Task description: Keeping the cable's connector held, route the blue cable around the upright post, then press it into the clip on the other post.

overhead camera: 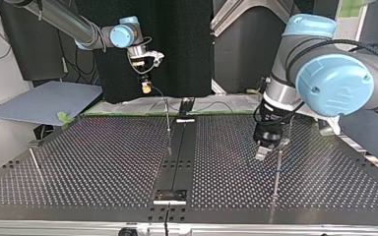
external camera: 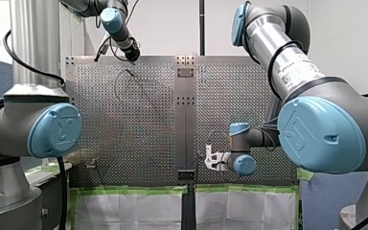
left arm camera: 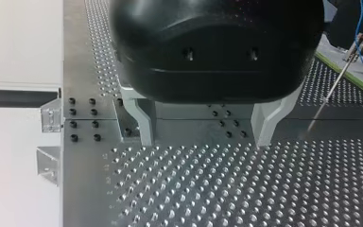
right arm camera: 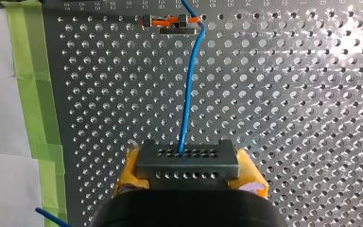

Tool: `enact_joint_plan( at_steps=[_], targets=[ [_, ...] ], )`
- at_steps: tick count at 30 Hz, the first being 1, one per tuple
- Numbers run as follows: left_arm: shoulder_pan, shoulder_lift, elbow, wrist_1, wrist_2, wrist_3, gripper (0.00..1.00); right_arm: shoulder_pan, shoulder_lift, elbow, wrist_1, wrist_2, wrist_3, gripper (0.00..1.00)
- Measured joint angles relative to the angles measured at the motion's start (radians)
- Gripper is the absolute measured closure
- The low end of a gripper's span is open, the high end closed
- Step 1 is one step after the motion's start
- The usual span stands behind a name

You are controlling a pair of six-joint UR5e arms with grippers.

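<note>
Connector (right arm camera: 187, 163) clamped between the yellow-padded fingers of your right gripper (right arm camera: 189, 171), blue cable (right arm camera: 189, 94) rising from it. Your left gripper (left arm camera: 205, 141) holds its fingers wide apart, empty, over the bench (left arm camera: 227, 194).

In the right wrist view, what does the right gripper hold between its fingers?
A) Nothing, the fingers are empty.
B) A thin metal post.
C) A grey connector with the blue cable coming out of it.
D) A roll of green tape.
C: the right gripper is shut on the connector, a grey block with rows of holes, and the blue cable runs out of one hole, away from the gripper.
</note>
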Motion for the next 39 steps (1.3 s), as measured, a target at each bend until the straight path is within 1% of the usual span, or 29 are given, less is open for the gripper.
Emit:
enact_joint_plan(
  at_steps=[7,14,20,22,25,29,39],
  targets=[
    [-0.052,-0.051,0.001,0.053,-0.048,-0.006,0.0,0.0,0.0,0.0,-0.001,0.0,0.0,1.0],
    [-0.122,-0.12,0.001,0.122,-0.117,-0.006,0.0,0.003,0.0,0.0,-0.002,0.0,0.0,1.0],
    [-0.173,-0.172,0.001,0.173,-0.169,-0.001,0.0,0.008,0.0,0.0,-0.004,0.0,0.001,1.0],
    [-0.185,-0.188,0.001,0.189,-0.185,0.005,0.0,0.01,0.0,0.0,-0.004,0.0,0.001,1.0],
    [-0.19,-0.211,0.001,0.212,-0.208,0.02,0.0,0.012,0.0,0.0,-0.003,0.0,0.001,1.0],
    [-0.184,-0.238,0.0,0.246,-0.242,0.052,0.0,0.014,0.0,0.0,-0.003,-0.001,-0.001,1.0],
    [-0.162,-0.249,0.0,0.328,-0.324,0.125,0.0,0.017,0.0,0.0,-0.004,0.0,-0.001,1.0]
  ],
)
